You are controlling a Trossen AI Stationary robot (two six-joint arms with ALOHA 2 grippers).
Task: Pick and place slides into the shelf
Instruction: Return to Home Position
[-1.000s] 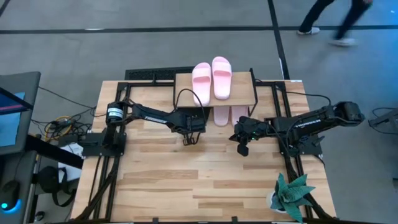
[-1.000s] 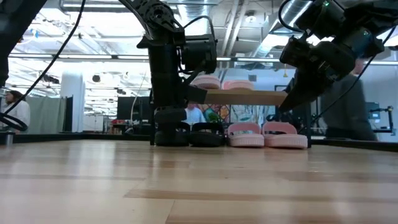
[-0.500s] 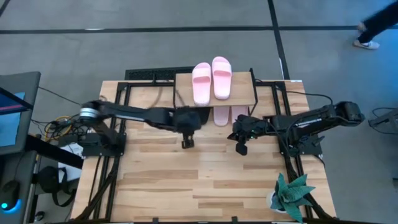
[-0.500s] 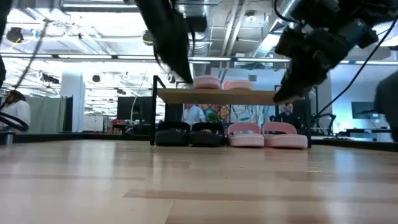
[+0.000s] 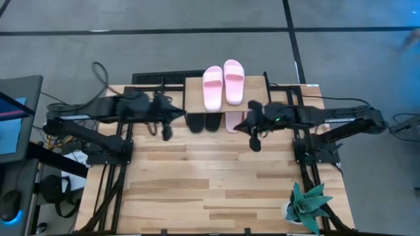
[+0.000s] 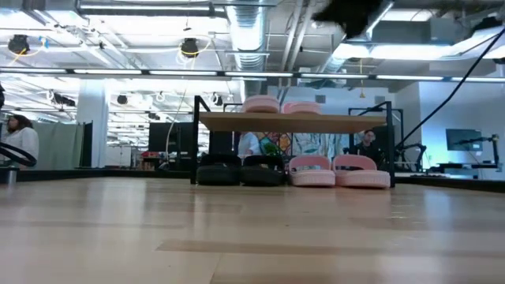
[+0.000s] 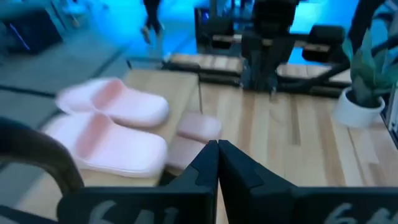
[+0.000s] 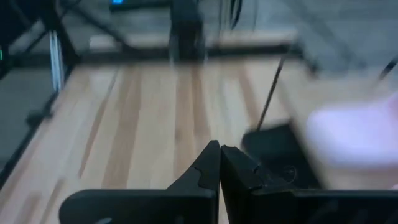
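Left wrist view: left gripper (image 7: 217,146) bears blurred raised marks (image 7: 103,213).

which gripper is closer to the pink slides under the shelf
Right. The right gripper hangs just in front of the lower pink slides; the left gripper is beyond the black slides, past the left end of the shelf.

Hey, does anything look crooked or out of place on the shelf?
Nothing stands out. One pink pair lies on the shelf, slightly staggered; the black pair and other pink pair sit in a row beneath. Left gripper and right gripper hover shut near it.
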